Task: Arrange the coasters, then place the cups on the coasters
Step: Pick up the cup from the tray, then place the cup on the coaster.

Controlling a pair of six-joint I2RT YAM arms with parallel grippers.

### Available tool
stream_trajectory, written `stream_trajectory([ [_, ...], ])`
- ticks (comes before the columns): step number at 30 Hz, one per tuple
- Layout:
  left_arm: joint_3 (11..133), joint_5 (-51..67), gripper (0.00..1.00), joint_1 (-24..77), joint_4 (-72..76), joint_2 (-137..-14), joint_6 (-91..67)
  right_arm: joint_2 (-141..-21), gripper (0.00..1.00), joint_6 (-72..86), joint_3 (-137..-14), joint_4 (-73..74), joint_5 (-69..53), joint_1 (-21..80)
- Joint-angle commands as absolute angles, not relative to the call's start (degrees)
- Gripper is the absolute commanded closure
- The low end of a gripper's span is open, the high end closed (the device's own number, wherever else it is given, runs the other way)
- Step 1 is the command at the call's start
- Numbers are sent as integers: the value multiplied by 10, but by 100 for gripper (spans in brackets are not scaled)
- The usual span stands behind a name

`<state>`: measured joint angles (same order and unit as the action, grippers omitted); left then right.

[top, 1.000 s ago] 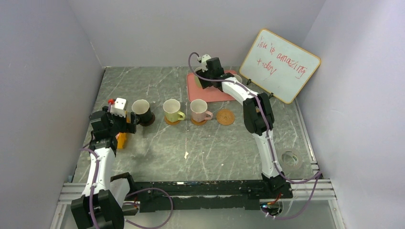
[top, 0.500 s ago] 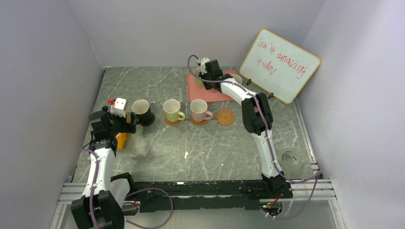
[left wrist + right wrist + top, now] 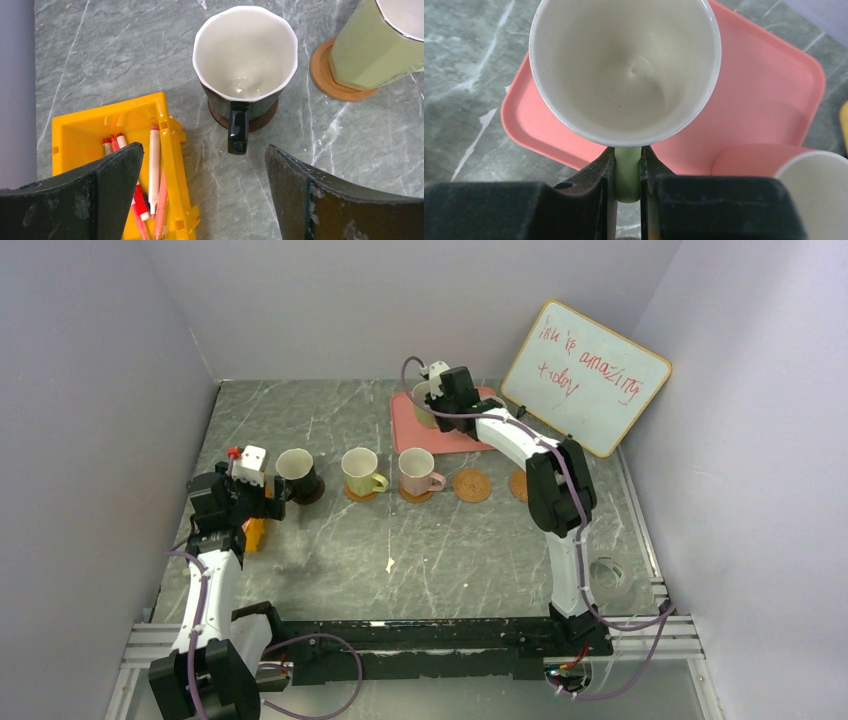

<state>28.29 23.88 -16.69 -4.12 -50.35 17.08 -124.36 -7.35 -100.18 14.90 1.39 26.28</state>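
Closed since earlier, right gripper (image 3: 628, 160) pinches the handle of a glossy, round pale-green cup (image 3: 624, 70) — left gripper (image 3: 204, 150) (empty) gapes.

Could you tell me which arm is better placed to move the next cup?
Right: the right gripper pinches the green cup by its handle at the pink tray; the left gripper is open.

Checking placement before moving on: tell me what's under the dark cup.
A dark brown coaster: only its rim shows around the base of the cup, which covers the rest.
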Motion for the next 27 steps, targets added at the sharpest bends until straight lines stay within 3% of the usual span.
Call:
stream_trajectory([
  [1, 281, 256, 4, -169, -33, -499, 182, -1138, 100, -81, -986, 46, 11, 263],
  [11, 282, 267, 4, -169, -41, -495, 188, -984, 100, -85, -876, 16, -11, 261],
  [27, 308, 289, 4, -169, -108, -486, 229, -826, 100, -103, -771, 144, -31, 211],
])
